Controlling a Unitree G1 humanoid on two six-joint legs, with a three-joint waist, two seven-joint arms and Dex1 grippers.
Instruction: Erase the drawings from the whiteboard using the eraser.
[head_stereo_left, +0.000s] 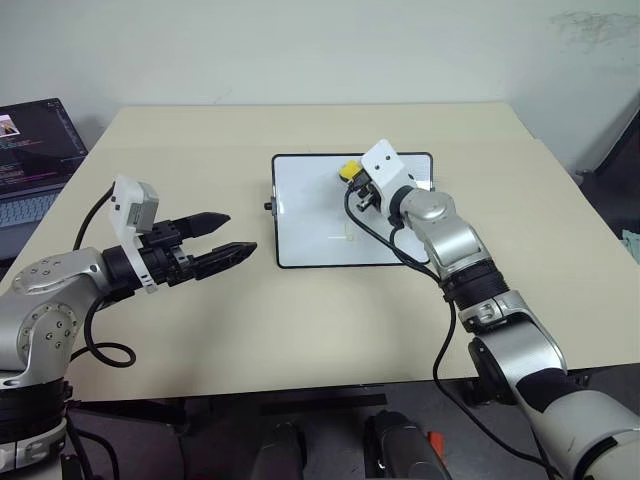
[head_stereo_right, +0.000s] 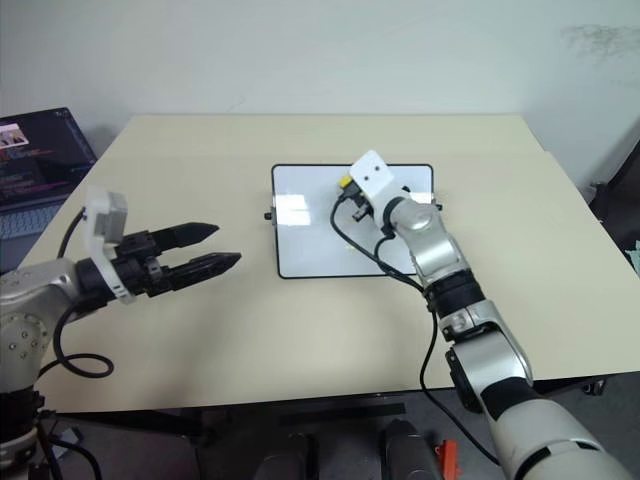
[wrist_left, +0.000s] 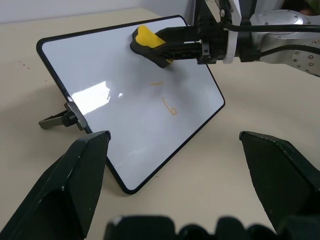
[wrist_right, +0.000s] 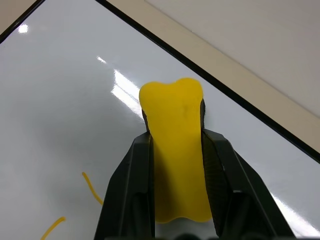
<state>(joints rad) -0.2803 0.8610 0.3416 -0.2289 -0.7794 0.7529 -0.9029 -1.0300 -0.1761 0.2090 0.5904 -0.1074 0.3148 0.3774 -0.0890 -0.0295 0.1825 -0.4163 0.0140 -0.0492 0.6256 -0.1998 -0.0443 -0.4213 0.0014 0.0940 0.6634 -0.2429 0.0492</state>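
The whiteboard (head_stereo_left: 310, 215) stands tilted in the middle of the table, black-framed and glossy. A few thin yellow drawings (wrist_left: 170, 107) sit near its centre, and two short strokes of the drawings (wrist_right: 90, 187) show in the right wrist view. My right gripper (head_stereo_left: 356, 184) is over the board's far right part, shut on the yellow eraser (wrist_right: 176, 150), whose dark underside faces the board. The eraser (wrist_left: 146, 39) sits beyond the strokes, apart from them. My left gripper (head_stereo_left: 232, 235) hovers open to the left of the board, nothing between its fingers (wrist_left: 75, 180).
A laptop (head_stereo_left: 30, 160) with a lit screen stands at the table's far left edge. A small black knob (wrist_left: 62, 120) sticks out from the board's short left side. Bare tabletop (head_stereo_left: 300, 320) surrounds the board.
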